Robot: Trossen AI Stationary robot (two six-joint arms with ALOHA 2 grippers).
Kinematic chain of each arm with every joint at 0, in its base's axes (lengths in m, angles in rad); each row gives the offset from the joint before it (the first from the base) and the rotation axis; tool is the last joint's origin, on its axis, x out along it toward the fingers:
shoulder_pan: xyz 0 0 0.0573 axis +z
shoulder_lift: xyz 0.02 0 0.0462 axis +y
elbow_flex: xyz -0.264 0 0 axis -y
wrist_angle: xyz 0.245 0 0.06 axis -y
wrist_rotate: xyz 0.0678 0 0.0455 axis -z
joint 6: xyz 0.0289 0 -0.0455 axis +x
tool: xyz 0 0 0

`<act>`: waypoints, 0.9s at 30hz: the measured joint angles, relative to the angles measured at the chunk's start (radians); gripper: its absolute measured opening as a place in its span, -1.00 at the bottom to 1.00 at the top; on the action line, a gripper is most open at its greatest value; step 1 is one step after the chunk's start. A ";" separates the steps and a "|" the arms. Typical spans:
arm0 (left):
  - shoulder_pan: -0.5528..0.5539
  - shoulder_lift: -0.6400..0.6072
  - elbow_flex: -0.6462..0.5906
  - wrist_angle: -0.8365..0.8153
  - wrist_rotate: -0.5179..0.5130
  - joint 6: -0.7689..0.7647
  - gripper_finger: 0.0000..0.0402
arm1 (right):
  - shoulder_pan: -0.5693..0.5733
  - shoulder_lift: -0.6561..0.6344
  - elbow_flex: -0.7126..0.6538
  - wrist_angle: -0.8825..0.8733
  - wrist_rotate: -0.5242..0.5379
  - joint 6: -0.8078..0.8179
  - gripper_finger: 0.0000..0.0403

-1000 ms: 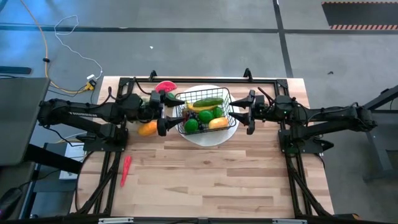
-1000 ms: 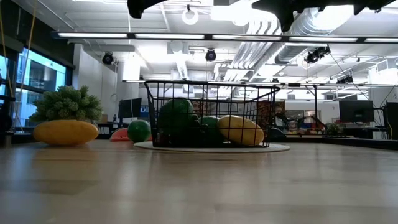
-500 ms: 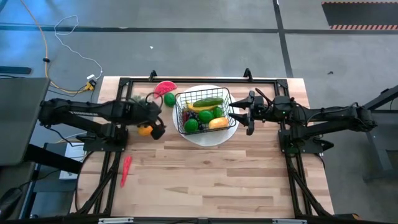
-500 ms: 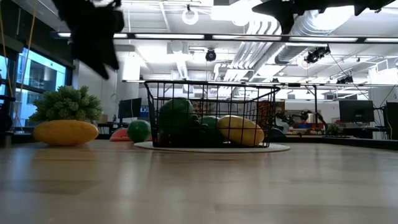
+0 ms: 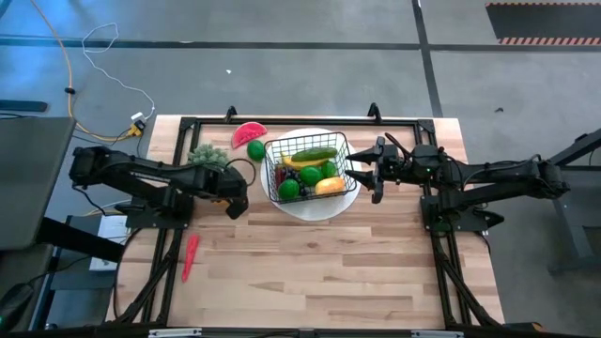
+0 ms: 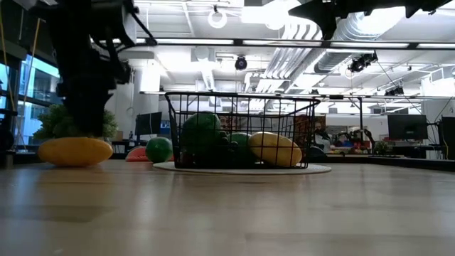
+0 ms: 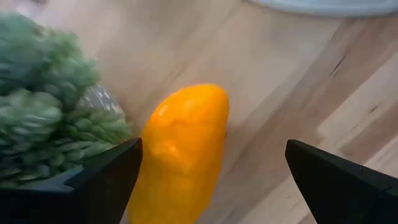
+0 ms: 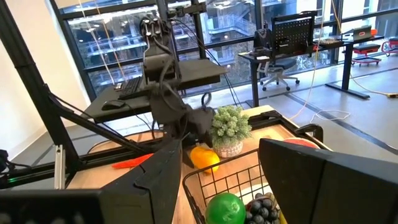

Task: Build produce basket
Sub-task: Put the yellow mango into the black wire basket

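Observation:
An orange-yellow fruit (image 7: 180,149) lies on its side on the table, left of the basket; it also shows in the low view (image 6: 75,151). My left gripper (image 7: 213,149) is open just above it, one finger on either side, not touching. In the high view the left gripper (image 5: 231,195) hides the fruit. The black wire basket (image 5: 305,167) stands on a white plate (image 5: 315,208) and holds a cucumber, limes, grapes and a yellow fruit. My right gripper (image 5: 374,175) is open and empty, in the air right of the basket.
A green bushy plant (image 5: 208,155) stands just beyond the fruit, close to my left gripper. A watermelon slice (image 5: 249,131) and a lime (image 5: 255,148) lie just left of the basket. A red pepper (image 5: 191,253) lies near the table's left edge.
My left gripper has gone from beside the basket's left side toward the table's left and near edges and down, and now stands open over the orange-yellow fruit. The fruit has not moved.

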 joint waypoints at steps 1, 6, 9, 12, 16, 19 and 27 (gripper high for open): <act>0.004 0.021 0.000 -0.003 0.007 0.011 0.91 | 0.000 0.000 0.000 0.000 0.000 0.000 -0.02; 0.011 0.124 0.000 -0.006 0.003 0.022 0.91 | 0.000 0.000 0.000 0.000 0.000 0.000 -0.02; 0.011 0.170 0.000 -0.005 0.001 0.022 0.91 | 0.000 0.000 0.000 0.000 0.000 0.005 -0.02; 0.011 0.200 0.000 -0.004 0.001 0.022 0.91 | 0.000 0.000 0.000 0.000 0.000 0.019 -0.02; 0.010 0.206 0.000 -0.002 0.005 0.022 0.91 | 0.000 0.000 0.000 0.000 0.000 0.019 -0.02; 0.010 0.199 0.000 -0.006 0.021 0.023 0.86 | 0.000 0.000 0.000 0.000 0.000 0.019 -0.02; 0.010 0.197 0.000 -0.007 0.058 0.049 0.53 | 0.000 0.000 0.000 -0.003 0.000 0.019 -0.02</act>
